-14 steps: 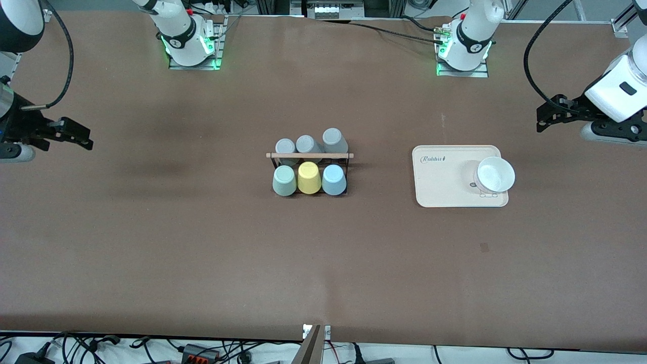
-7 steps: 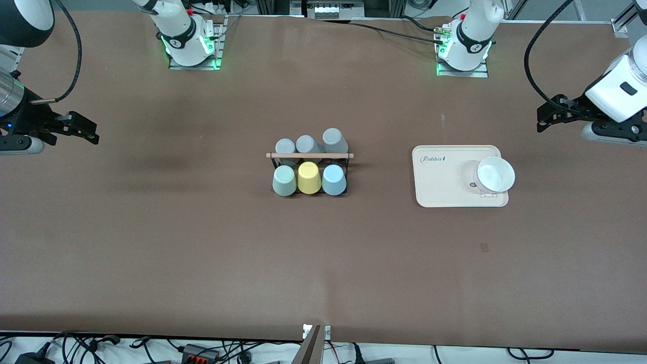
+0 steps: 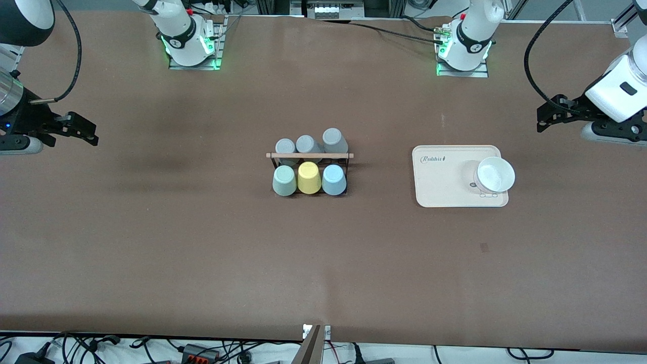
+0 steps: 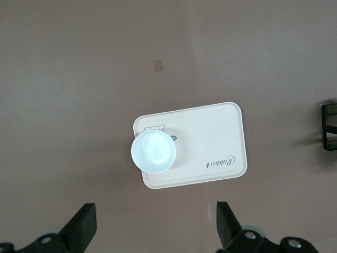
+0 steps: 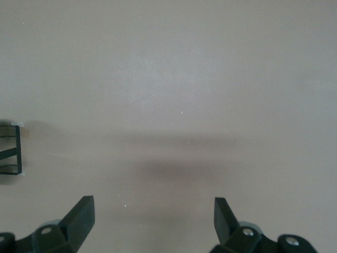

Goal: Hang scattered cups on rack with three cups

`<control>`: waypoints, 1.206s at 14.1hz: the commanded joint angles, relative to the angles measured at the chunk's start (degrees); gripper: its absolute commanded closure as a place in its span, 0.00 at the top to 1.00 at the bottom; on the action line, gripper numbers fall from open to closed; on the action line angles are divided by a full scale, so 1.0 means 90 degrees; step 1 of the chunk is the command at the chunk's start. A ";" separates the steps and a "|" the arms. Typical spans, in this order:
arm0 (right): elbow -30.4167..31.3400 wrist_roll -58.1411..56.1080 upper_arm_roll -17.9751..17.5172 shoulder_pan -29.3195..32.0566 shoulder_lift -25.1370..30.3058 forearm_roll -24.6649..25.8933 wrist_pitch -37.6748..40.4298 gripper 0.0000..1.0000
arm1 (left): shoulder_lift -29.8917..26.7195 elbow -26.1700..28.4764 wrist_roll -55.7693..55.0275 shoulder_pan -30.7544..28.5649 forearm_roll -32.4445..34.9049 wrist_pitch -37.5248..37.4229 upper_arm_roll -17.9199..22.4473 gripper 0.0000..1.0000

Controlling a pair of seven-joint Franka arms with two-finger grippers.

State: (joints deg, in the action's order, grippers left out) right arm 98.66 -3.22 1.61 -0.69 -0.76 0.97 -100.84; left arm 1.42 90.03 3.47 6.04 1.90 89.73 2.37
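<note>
Cups, blue (image 3: 333, 179) and mint (image 3: 284, 180), are seen hung on the rack (image 3: 309, 155) at counter centre, flanking the yellow cup (image 3: 309, 177); nothing seems left. Left gripper (image 3: 548, 114) at three o'clock and right gripper (image 3: 81, 132) at nine wait, fingers wide apart, empty.

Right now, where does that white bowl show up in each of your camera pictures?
Front view: white bowl sits on the beige tray, toward the left arm's end of the table.
Left wrist view: bowl on the same tray.
Right wrist view: not in it.
Shared landmark: the tray.
</note>
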 commanded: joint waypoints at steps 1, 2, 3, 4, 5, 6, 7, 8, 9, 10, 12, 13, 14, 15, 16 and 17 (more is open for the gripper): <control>0.0113 -0.0042 -0.0022 0.0143 0.0173 -0.0010 -0.0074 1.00 | -0.0030 -0.0062 0.0005 0.0002 -0.0055 -0.0088 -0.0019 1.00; 0.0112 -0.0052 -0.0148 0.0290 0.0173 -0.0020 -0.0074 1.00 | -0.0030 -0.0062 0.0005 0.0003 -0.0055 -0.0088 -0.0039 1.00; 0.0112 -0.0052 -0.0342 0.0446 0.0173 -0.0020 -0.0094 1.00 | -0.0030 -0.0062 0.0005 0.0003 -0.0065 -0.0088 -0.0039 1.00; 0.0112 -0.0052 -0.0402 0.0476 0.0173 -0.0010 -0.0094 1.00 | -0.0030 -0.0072 0.0024 -0.0007 -0.0065 -0.0088 -0.0029 1.00; 0.0112 -0.0052 -0.0403 0.0467 0.0173 -0.0020 -0.0094 1.00 | -0.0030 -0.0062 0.0044 -0.0007 -0.0055 -0.0088 -0.0029 1.00; 0.0112 -0.0052 -0.0393 0.0486 0.0182 -0.0020 -0.0084 1.00 | -0.0030 -0.0072 0.0054 -0.0007 -0.0055 -0.0088 -0.0029 1.00; 0.0112 -0.0052 -0.0384 0.0487 0.0221 -0.0030 -0.0075 1.00 | -0.0030 -0.0072 0.0044 0.0002 -0.0055 -0.0088 -0.0029 1.00; 0.0122 -0.0042 -0.0374 0.0487 0.0250 -0.0030 -0.0055 1.00 | -0.0030 -0.0072 0.0044 0.0003 -0.0055 -0.0078 -0.0029 1.00; 0.0122 -0.0042 -0.0364 0.0487 0.0280 -0.0039 -0.0045 1.00 | -0.0021 -0.0072 0.0044 0.0003 -0.0055 -0.0078 -0.0029 1.00; 0.0132 -0.0042 -0.0364 0.0487 0.0290 -0.0040 -0.0026 1.00 | -0.0030 -0.0072 0.0044 -0.0007 -0.0055 -0.0078 -0.0029 1.00; 0.0122 -0.0042 -0.0364 0.0477 0.0299 -0.0040 0.0071 1.00 | -0.0030 -0.0072 0.0034 0.0003 -0.0055 -0.0078 -0.0029 1.00; 0.0122 -0.0032 -0.0364 0.0477 0.0338 -0.0040 0.0111 1.00 | -0.0030 -0.0072 0.0044 -0.0007 -0.0055 -0.0087 -0.0029 1.00; 0.0132 -0.0032 -0.0364 0.0477 0.0339 -0.0030 0.0150 1.00 | -0.0030 -0.0072 0.0044 -0.0007 -0.0055 -0.0088 -0.0029 1.00; 0.0122 -0.0032 -0.0364 0.0477 0.0348 -0.0030 0.0189 1.00 | -0.0030 -0.0072 0.0044 0.0002 -0.0055 -0.0088 -0.0039 1.00; 0.0132 -0.0032 -0.0364 0.0477 0.0348 -0.0030 0.0218 1.00 | -0.0030 -0.0072 0.0054 0.0003 -0.0055 -0.0088 -0.0029 1.00; 0.0122 -0.0032 -0.0364 0.0477 0.0358 -0.0030 0.0267 1.00 | -0.0030 -0.0072 0.0054 0.0003 -0.0046 -0.0088 -0.0039 1.00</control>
State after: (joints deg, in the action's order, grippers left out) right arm 98.65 -3.21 -0.70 2.52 0.93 0.94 -99.27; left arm 1.41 90.03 3.50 6.14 1.90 89.73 2.21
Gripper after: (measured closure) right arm 0.000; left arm 0.000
